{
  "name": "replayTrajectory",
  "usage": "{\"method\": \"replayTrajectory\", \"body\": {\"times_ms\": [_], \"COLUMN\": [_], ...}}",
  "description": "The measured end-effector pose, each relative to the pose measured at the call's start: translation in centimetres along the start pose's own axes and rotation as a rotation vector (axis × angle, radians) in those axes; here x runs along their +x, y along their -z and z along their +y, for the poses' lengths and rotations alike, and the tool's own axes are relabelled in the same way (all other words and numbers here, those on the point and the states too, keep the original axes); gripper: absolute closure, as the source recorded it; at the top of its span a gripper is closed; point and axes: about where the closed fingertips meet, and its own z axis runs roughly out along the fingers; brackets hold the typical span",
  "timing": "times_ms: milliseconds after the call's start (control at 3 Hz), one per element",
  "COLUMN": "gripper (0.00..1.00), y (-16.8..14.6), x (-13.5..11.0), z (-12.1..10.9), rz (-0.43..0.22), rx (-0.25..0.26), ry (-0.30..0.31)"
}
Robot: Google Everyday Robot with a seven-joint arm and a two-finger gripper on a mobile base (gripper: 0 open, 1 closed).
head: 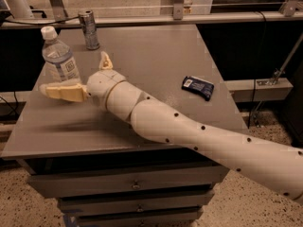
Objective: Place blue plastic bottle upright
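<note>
The blue plastic bottle (57, 56) stands upright near the left edge of the grey table (156, 51). It is clear, with a white cap and a white-and-blue label. My gripper (75, 74) is open wide just in front of and to the right of the bottle. One finger (61, 91) lies low in front of the bottle's base. The other finger (105, 60) points up to the bottle's right. Neither finger grips the bottle. The white arm reaches in from the lower right.
A metallic can (88, 30) stands at the table's back left, behind the bottle. A flat dark-blue packet (198, 87) lies right of centre. Drawers (132, 183) sit under the tabletop. A rail runs behind the table.
</note>
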Motion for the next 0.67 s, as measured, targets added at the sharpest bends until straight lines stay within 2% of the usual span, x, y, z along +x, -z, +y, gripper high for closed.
{"method": "replayTrajectory", "body": {"times_ms": [333, 667], "gripper": [0.0, 0.0], "y": [3.7, 8.9], "x": [0.8, 1.0], "z": [0.0, -1.4], "rz": [0.058, 0.125], "rx": [0.024, 0.061], "ry": [0.023, 0.071]}}
